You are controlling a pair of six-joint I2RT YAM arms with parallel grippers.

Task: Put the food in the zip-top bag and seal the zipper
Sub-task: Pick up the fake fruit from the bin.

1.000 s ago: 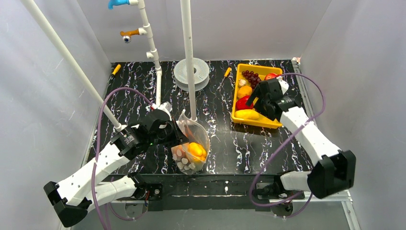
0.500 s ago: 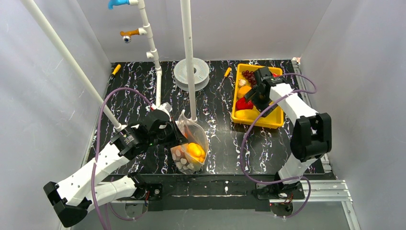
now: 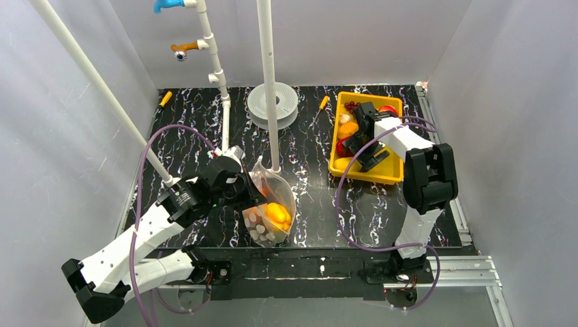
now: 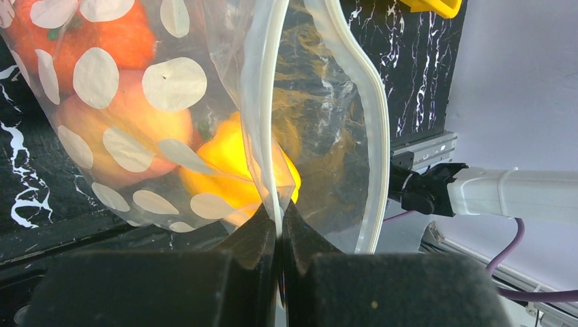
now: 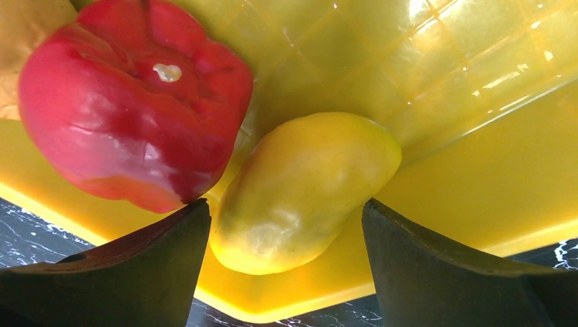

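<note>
My right pincer (image 5: pixel 283 208) gapes wide around the lemon-like fruit (image 5: pixel 307 184) in the yellow tray (image 5: pixel 477 170).
The red bell pepper (image 5: pixel 129 102) crowds one finger and may get pinched too. My left pincer (image 4: pixel 281 228), clamped on the zip-top bag (image 4: pixel 170 82) at its zipper (image 4: pixel 262 102), seems secure.

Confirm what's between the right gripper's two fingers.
Right wrist view: the yellow lemon-like fruit lies between the fingers of the open right gripper, on the yellow tray; the red bell pepper sits beside it.

Bare table (image 3: pixel 320 197) lies between the zip-top bag (image 3: pixel 271 185) and the yellow tray (image 3: pixel 385 177). A white pole (image 3: pixel 267 68) rises just behind the bag's mouth.
</note>
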